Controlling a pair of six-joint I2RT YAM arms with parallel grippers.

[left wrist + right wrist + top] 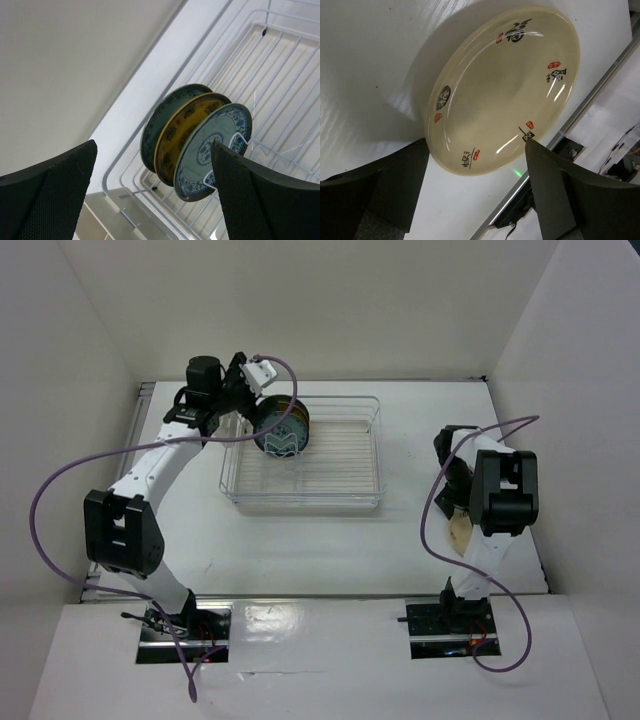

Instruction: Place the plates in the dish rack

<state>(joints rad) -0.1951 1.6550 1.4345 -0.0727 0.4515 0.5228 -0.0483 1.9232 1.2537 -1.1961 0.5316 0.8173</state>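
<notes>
Three plates stand on edge side by side in the dish rack (340,468): a teal plate (152,127), an amber plate (175,135) and a pale blue-patterned plate (210,150). My left gripper (155,197) hangs open just short of them at the rack's back left corner, holding nothing. A cream plate (505,85) with black and red marks lies on the table at the right. My right gripper (476,167) is open, its fingers astride the plate's near rim, one fingertip (535,155) right at the edge.
White walls close in the table on three sides. The rack's wire insert (280,65) stretches away to the right of the standing plates. A metal rail (560,140) runs along the table edge beside the cream plate. Purple cables loop off both arms.
</notes>
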